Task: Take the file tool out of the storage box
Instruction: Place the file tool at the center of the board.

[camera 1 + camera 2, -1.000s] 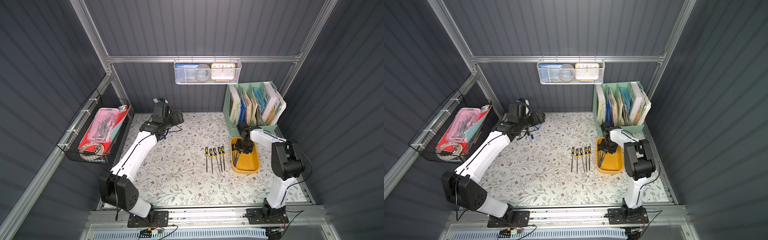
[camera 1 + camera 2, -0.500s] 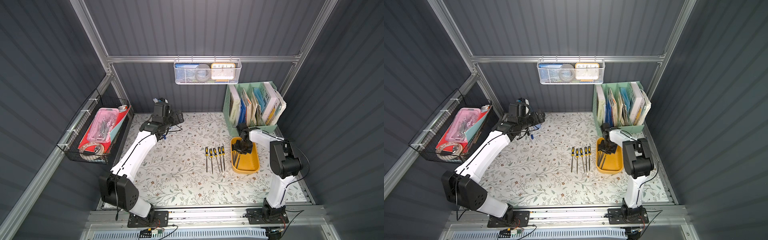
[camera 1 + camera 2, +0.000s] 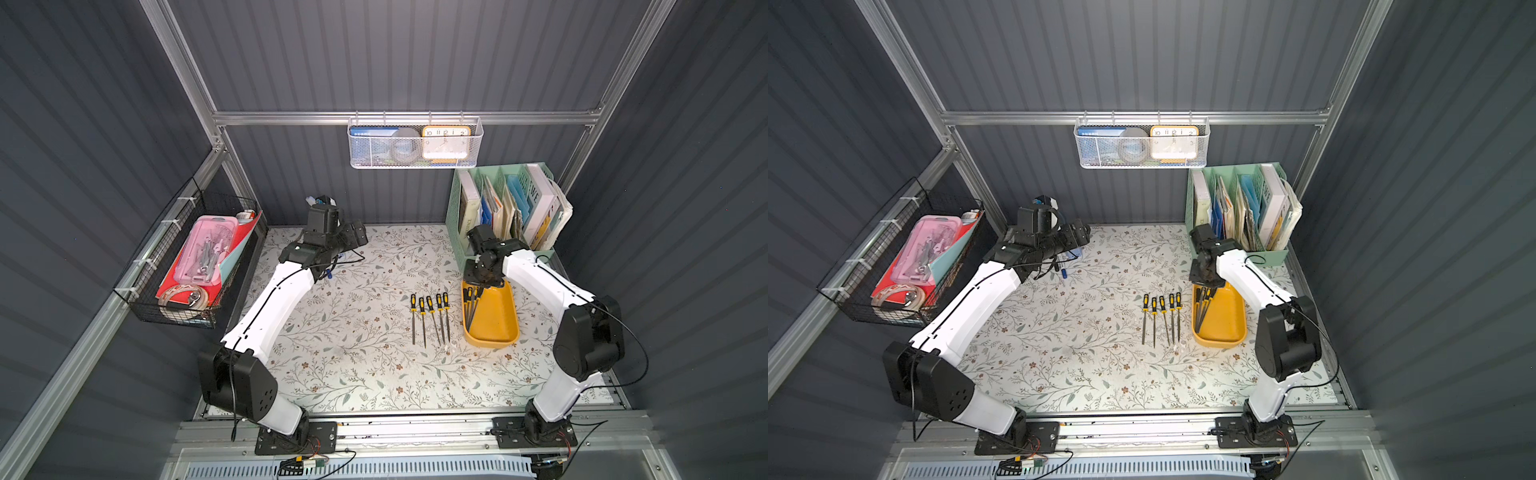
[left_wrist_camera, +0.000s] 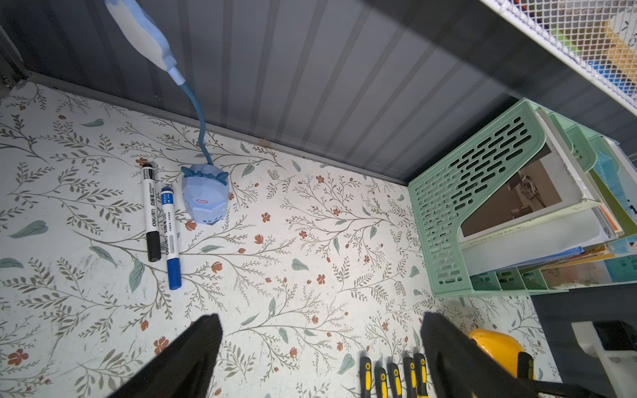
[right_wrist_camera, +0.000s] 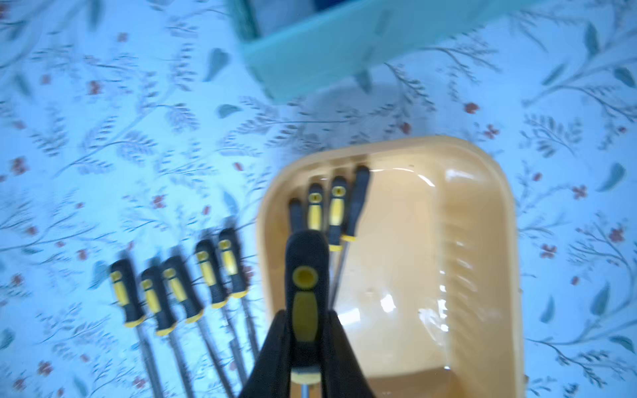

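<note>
The mustard-yellow storage box lies at the right of the floral mat. My right gripper is shut on the black-and-yellow handle of a file tool, over the box's end near the green organizer. Several more files lie along the box's left wall. Several files lie in a row on the mat beside it. My left gripper hangs open at the back left, holding nothing.
A mint-green book organizer stands just behind the box. Two markers and a small blue lamp are at the back left. A black wire basket hangs on the left wall, a white mesh basket on the back rail.
My right gripper has shut on a file handle in the box, and its arm has moved up and back toward the organizer. The left arm has not moved.
</note>
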`<state>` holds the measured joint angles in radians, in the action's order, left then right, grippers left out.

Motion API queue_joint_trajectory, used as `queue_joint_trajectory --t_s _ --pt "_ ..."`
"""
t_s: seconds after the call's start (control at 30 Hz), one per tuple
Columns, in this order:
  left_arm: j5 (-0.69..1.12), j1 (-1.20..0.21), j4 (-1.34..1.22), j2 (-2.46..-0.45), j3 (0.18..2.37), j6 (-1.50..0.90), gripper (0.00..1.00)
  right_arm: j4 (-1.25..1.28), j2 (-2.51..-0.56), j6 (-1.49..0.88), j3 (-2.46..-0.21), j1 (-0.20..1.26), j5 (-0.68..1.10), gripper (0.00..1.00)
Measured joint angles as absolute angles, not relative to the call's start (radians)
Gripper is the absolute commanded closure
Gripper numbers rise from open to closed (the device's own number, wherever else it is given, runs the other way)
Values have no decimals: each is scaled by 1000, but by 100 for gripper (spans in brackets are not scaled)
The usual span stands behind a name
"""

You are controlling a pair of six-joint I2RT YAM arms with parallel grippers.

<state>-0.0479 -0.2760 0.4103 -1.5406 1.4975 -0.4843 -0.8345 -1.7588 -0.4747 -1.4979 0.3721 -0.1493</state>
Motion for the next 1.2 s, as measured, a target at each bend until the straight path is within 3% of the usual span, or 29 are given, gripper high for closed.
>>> queue_joint_trajectory --t_s 0.2,0.37,0.7,1.03,1.2 --pt "-37 -276 395 -1541 1497 -497 4 -788 -1856 -545 -1603 608 -98 100" --pt "-34 -276 392 -1540 1496 -497 4 -772 -2036 -601 -1748 704 -73 100" --pt "-41 -276 392 -1533 1471 -497 3 -794 -2251 -662 -1863 725 -68 100" --pt "-42 -276 392 -1532 1464 -497 3 -833 -2311 -661 -1887 730 -68 100" --pt "-43 -276 392 -1532 1464 -496 3 -846 -2322 -661 -1893 729 -67 93"
